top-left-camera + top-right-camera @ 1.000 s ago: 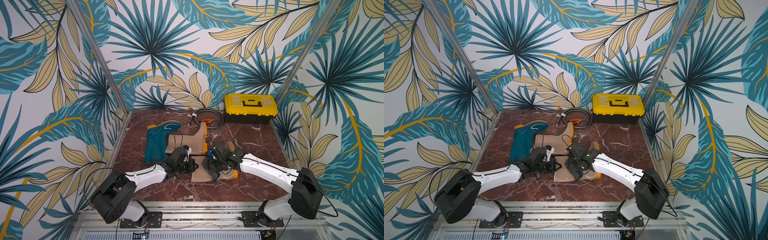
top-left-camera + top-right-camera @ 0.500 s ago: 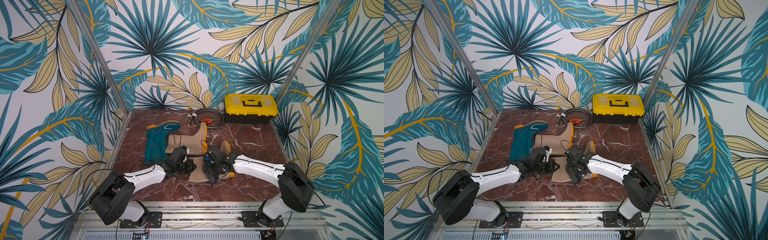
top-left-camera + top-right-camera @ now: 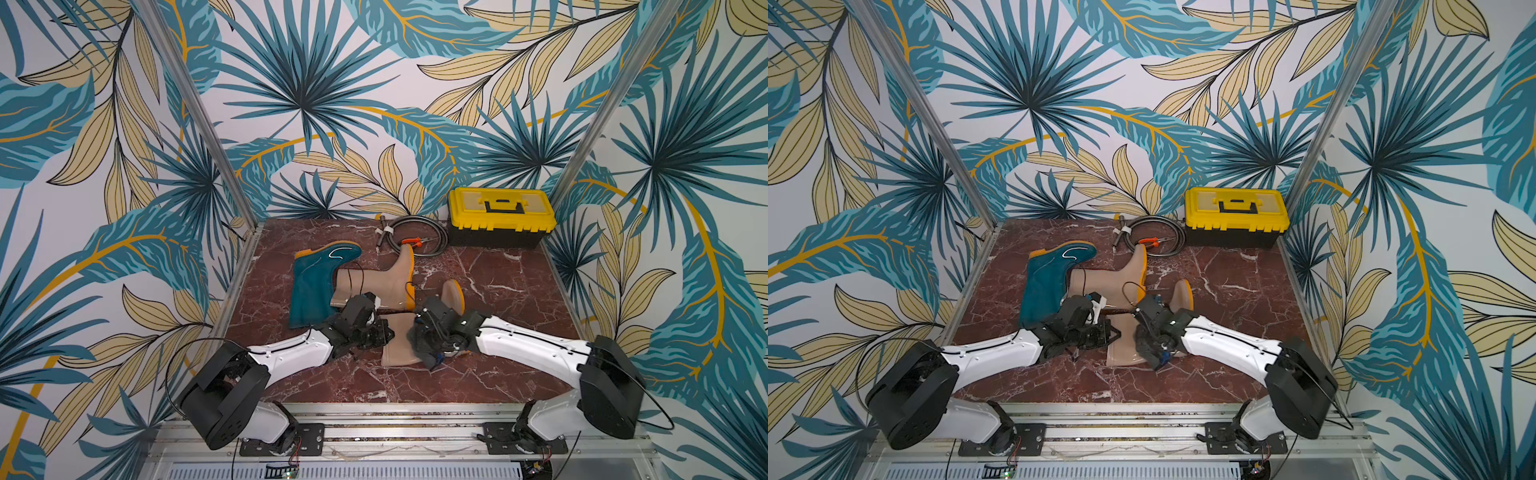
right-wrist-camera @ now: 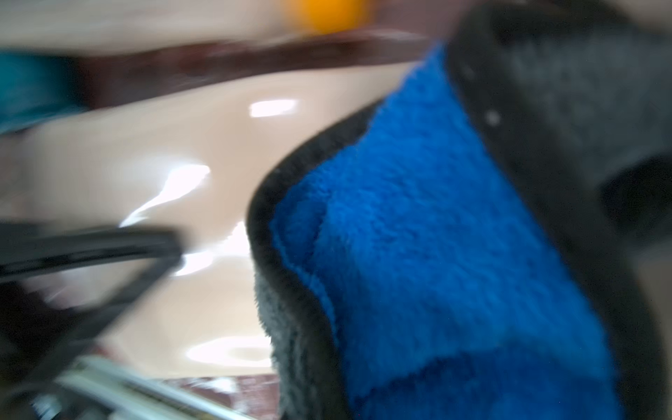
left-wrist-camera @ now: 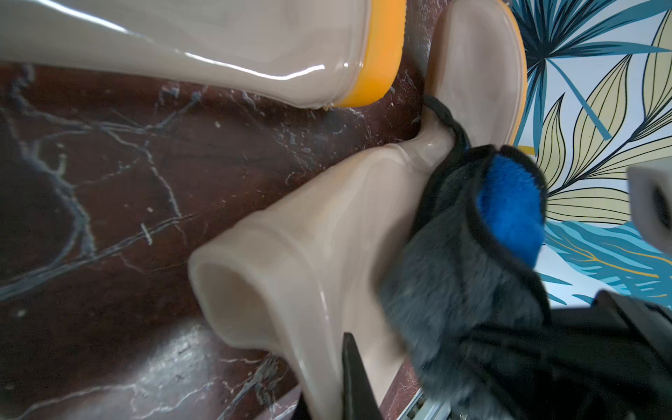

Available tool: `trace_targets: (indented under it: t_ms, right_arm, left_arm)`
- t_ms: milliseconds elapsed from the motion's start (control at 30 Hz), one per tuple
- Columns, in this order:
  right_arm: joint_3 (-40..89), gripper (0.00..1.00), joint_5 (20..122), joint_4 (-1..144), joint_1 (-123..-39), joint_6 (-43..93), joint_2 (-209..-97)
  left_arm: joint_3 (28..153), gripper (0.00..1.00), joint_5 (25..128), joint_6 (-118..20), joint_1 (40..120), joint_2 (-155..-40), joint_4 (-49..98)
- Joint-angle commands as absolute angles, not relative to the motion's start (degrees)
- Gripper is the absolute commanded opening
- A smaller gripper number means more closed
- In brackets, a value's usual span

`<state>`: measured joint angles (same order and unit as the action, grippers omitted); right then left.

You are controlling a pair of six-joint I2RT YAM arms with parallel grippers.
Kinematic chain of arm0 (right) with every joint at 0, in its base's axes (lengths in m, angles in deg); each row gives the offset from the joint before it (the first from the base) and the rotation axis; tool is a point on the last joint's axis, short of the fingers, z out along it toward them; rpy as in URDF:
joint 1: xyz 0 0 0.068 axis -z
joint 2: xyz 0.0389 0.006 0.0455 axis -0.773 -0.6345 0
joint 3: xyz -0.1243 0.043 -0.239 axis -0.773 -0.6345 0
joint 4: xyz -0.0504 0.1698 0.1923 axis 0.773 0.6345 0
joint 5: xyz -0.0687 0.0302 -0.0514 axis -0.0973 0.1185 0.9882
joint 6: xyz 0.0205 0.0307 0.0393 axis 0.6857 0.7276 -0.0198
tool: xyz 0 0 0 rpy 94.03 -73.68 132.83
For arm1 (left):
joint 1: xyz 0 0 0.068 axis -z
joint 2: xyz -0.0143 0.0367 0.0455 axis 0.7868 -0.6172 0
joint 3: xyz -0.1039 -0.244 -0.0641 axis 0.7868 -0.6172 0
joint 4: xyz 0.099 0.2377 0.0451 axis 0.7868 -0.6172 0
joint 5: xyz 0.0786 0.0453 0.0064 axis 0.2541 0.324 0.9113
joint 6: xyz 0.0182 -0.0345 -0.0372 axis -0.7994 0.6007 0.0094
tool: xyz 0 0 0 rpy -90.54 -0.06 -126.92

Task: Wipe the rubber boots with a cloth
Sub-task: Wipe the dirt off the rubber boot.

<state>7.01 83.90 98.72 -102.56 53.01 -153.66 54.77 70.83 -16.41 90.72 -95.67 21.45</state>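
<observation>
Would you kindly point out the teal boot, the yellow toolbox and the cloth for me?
teal boot (image 3: pixel 312 289): a top view, middle of its shaft.
yellow toolbox (image 3: pixel 469 209): a top view, on its lid.
cloth (image 4: pixel 436 254): right wrist view, on its blue face.

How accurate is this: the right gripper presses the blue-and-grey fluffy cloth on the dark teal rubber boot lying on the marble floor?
The boot is wrong. The right gripper presses the blue-and-grey fluffy cloth on the glossy beige-tan rubber boot nearest the robot, lying on the marble floor; the left wrist view shows it.
</observation>
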Motion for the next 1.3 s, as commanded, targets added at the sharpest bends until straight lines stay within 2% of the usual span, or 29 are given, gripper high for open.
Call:
trace_targets:
  t_ms: [0,133,300,433,567,700,767,867,933,1067,1267]
  right_arm:
    - [9.72,0.00,80.31,92.96,-104.61,52.38,-155.57]
    - [8.33,0.00,87.47,102.71,-101.87,50.35,-154.21]
    - [-2.19,0.00,89.21,111.26,-86.71,49.57,-143.44]
    - [-6.33,0.00,84.59,111.00,-77.72,45.34,-134.86]
    - [-3.27,0.00,77.91,108.85,-78.48,44.95,-135.54]
    - [1.51,0.00,77.44,101.55,-89.57,47.53,-141.76]
    - [3.43,0.00,74.11,95.94,-93.75,49.49,-145.94]
    - [5.69,0.00,70.34,88.76,-98.10,51.25,-151.88]
    - [7.28,0.00,69.55,89.42,-98.61,50.47,-154.41]
    - [7.56,0.00,77.56,101.28,-95.45,47.54,-153.92]
    - [-5.01,0.00,81.01,111.45,-78.72,45.89,-140.33]
  left_arm:
    - [56.10,0.00,70.96,-16.62,91.01,-94.39,22.24]
    - [56.05,0.00,71.00,-16.72,91.06,-93.94,21.55]
    - [56.44,0.00,70.62,-17.05,91.01,-94.11,21.55]
    - [56.70,0.00,70.40,-17.06,91.10,-94.09,21.55]
    - [56.47,0.00,70.03,-17.33,91.16,-93.24,21.55]
    - [55.74,0.00,70.96,-16.80,91.13,-92.70,21.55]
    - [56.04,0.00,70.77,-16.88,91.10,-93.09,21.55]
    - [56.89,0.00,69.81,-17.15,91.09,-93.76,21.55]
    - [57.39,0.00,69.46,-17.23,91.10,-94.09,21.55]
    - [57.37,0.00,69.36,-17.42,91.13,-93.72,21.55]
    - [57.23,0.00,69.25,-17.76,91.05,-93.93,21.55]
